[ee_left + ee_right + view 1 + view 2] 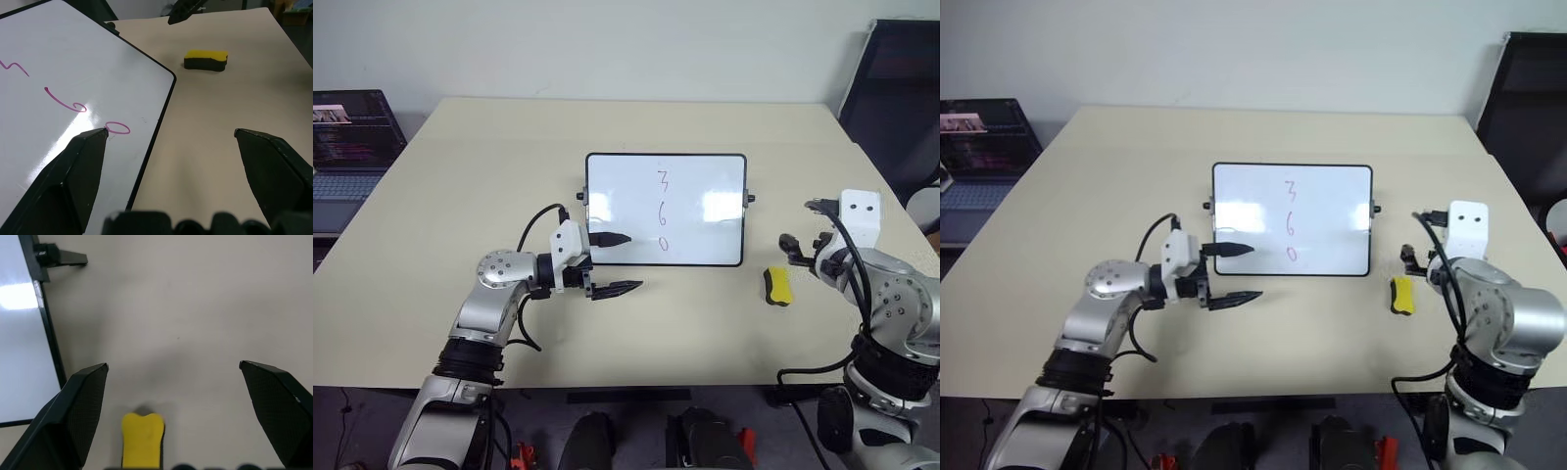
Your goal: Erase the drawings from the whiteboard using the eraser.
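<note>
— Where does the eraser (777,286) lie?
— On the table (431,235), just right of the whiteboard (705,176), nothing holding it. The red drawings (662,211) are unwiped.
— And your jaws?
— Both spread wide: my right gripper (173,377) above the eraser, my left gripper (617,262) at the board's lower left corner.

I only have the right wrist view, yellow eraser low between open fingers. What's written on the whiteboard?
Observer: On the whiteboard, red digits 3, 6, 0 stacked in a column, unerased.
Operator: Where's the left gripper?
Observer: The left gripper is open at the board's lower left corner, one finger over the board.
Operator: Anything else around?
Observer: An open laptop off the table's far left edge.
</note>
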You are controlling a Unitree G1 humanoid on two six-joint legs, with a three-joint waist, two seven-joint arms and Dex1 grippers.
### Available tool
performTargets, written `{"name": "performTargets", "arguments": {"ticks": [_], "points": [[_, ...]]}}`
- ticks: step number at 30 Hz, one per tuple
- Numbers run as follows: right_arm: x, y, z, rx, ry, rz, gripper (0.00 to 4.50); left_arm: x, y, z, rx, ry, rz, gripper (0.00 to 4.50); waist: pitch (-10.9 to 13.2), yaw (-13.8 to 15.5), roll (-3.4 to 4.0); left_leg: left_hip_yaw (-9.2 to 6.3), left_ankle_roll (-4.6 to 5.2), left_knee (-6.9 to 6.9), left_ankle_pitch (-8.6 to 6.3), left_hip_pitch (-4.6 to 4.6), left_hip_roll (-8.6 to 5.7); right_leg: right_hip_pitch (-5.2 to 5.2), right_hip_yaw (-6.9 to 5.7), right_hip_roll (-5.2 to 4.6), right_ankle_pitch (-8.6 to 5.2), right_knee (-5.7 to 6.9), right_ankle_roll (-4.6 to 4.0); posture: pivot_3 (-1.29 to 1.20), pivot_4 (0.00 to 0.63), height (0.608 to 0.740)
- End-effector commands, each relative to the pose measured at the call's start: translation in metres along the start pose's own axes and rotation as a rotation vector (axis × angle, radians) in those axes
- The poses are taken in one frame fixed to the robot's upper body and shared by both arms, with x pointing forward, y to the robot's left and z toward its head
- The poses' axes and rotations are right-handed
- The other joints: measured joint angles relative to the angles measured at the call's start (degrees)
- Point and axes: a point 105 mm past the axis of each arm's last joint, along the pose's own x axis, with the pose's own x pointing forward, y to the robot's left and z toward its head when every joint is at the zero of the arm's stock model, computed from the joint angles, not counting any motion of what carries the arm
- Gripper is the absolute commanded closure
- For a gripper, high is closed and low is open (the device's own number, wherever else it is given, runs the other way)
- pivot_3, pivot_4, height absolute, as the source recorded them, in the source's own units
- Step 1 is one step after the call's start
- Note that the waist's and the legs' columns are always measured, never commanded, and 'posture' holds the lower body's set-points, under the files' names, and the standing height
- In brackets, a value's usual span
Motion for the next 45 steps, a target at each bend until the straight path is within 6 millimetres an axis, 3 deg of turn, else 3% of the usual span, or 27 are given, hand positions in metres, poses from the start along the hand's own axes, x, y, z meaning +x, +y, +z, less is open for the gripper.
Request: {"name": "performTargets", "arguments": {"ticks": [1, 24, 33, 36, 44, 45], "points": [[-0.004, 0.002, -0.010, 0.012, 0.005, -0.011, 0.03, -0.001, 0.002, 0.008, 0.037, -0.025, 0.017, 0.00, 0.00, 0.00, 0.00, 0.00, 0.00, 0.00, 0.00, -0.01, 0.00, 0.00, 0.01, 0.00, 0.00, 0.00, 0.00, 0.00, 0.150, 0.740], [0.001, 0.007, -0.047, 0.083, 0.114, -0.013, 0.03, -0.004, 0.000, 0.008, 0.051, -0.010, 0.010, 0.00, 0.00, -0.09, 0.00, -0.01, 0.00, 0.01, 0.00, 0.00, 0.00, 0.00, 0.02, 0.00, 0.01, 0.00, 0.01, 0.00, 0.150, 0.740], [0.002, 0.008, -0.048, 0.091, 0.123, -0.014, 0.03, -0.005, 0.001, 0.008, 0.053, -0.007, 0.008, 0.00, 0.00, -0.12, 0.00, -0.01, 0.00, 0.01, 0.00, 0.00, 0.00, 0.00, 0.01, 0.00, 0.01, 0.00, 0.02, 0.00, 0.150, 0.740], [0.003, 0.008, -0.048, 0.103, 0.122, -0.014, 0.67, -0.005, 0.002, 0.008, 0.054, -0.006, 0.009, 0.00, 0.00, -0.12, 0.00, -0.01, 0.00, 0.01, 0.00, 0.00, 0.00, 0.00, 0.02, 0.00, 0.01, 0.00, 0.02, 0.00, 0.150, 0.740], [0.002, 0.009, -0.048, 0.125, 0.119, -0.009, 3.55, -0.006, 0.003, 0.009, 0.057, -0.004, 0.011, 0.00, 0.00, -0.12, 0.00, -0.01, 0.00, 0.01, 0.00, 0.00, -0.01, 0.00, 0.01, 0.00, 0.01, -0.01, 0.02, 0.00, 0.150, 0.740], [0.003, 0.009, -0.047, 0.127, 0.118, -0.010, 3.69, -0.006, 0.003, 0.009, 0.058, -0.004, 0.011, 0.00, 0.00, -0.12, 0.00, -0.01, 0.00, 0.01, 0.00, 0.00, 0.00, 0.00, 0.01, 0.00, 0.01, -0.01, 0.02, 0.00, 0.150, 0.740]]}}
